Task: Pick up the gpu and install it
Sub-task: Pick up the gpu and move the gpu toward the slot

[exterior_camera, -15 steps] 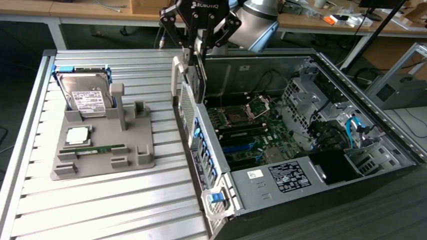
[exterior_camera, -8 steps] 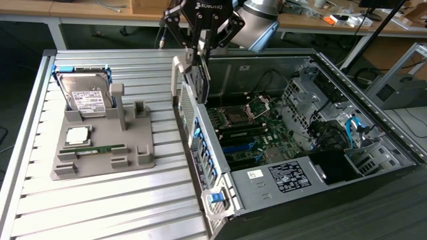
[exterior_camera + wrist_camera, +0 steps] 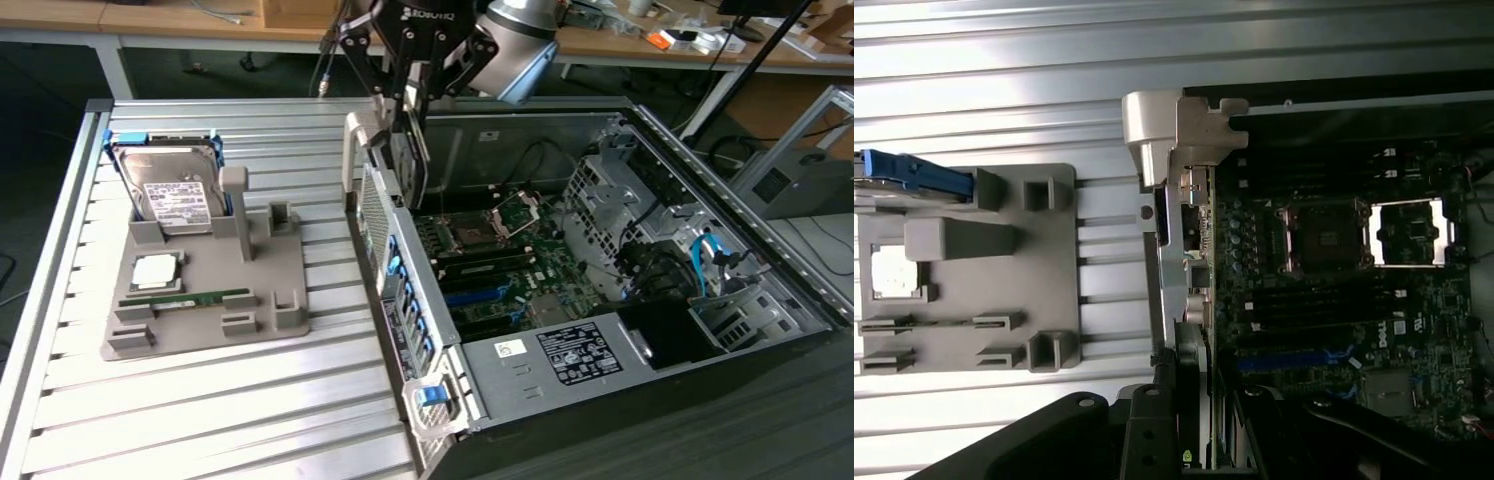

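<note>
My gripper (image 3: 416, 82) hangs over the open computer case (image 3: 747, 250), above its wall nearest the grey parts holder. It is shut on the gpu (image 3: 410, 150), a thin dark card that hangs edge-on below the fingers, just inside that wall and above the motherboard (image 3: 501, 260). In the wrist view the gripper (image 3: 1194, 415) shows dark, with the gpu (image 3: 1191, 365) running away from it as a narrow strip along the case wall. The blue expansion slots (image 3: 1294, 357) lie on the board beside the card. I cannot tell whether the card touches the board.
On the slatted table (image 3: 267, 420) at the exterior view's left stands a grey parts holder (image 3: 280, 315) with a hard drive (image 3: 171, 192), a processor chip (image 3: 156, 268) and a green memory stick (image 3: 187, 297). Drive cages and cables (image 3: 667, 250) crowd the case's far side.
</note>
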